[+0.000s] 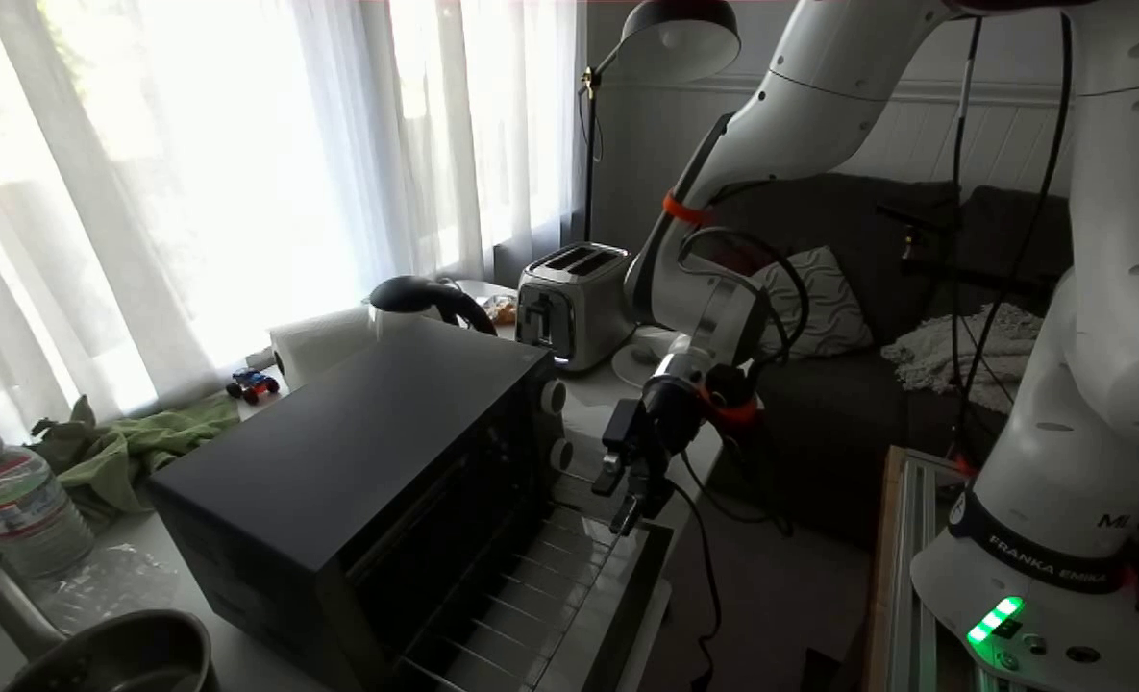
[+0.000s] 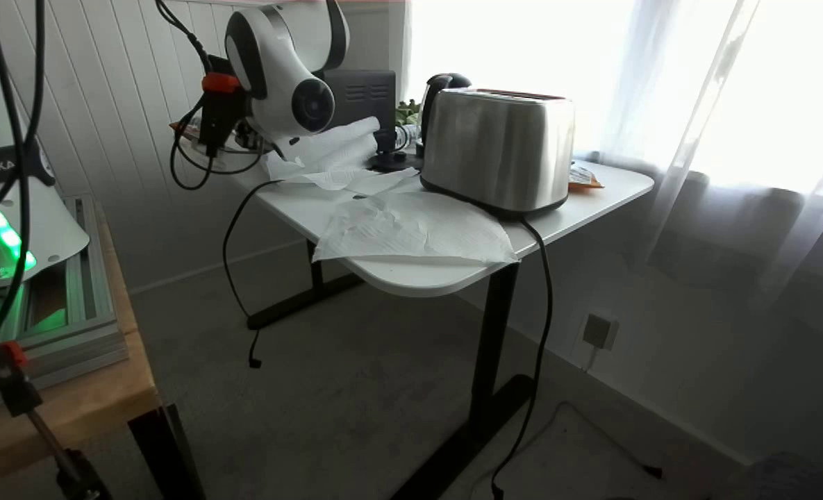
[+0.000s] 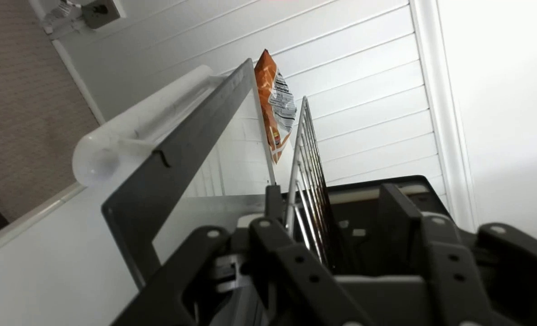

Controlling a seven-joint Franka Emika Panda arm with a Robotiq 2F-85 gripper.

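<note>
My gripper point(image 1: 615, 498) is open and empty in an exterior view, over the lowered door of a black toaster oven point(image 1: 367, 423). In the wrist view the two fingers of the gripper point(image 3: 336, 203) stand wide apart. The oven's wire rack point(image 3: 311, 176) shows between them, close to the left finger; I cannot tell if they touch. The rack point(image 1: 531, 586) sticks out of the oven above the glass door point(image 1: 617, 615). The door's dark frame point(image 3: 182, 158) lies left of the fingers in the wrist view. The fingers are hidden behind the arm in an exterior view.
A steel toaster point(image 1: 574, 303) point(image 2: 498, 149) stands on the white table point(image 2: 592, 191) beside paper sheets point(image 2: 411, 229). A black kettle point(image 1: 415, 293), a paper roll point(image 1: 324, 341), a water bottle point(image 1: 26, 509) and a pan point(image 1: 127, 658) surround the oven. An orange bag point(image 3: 273, 104) lies beyond the rack.
</note>
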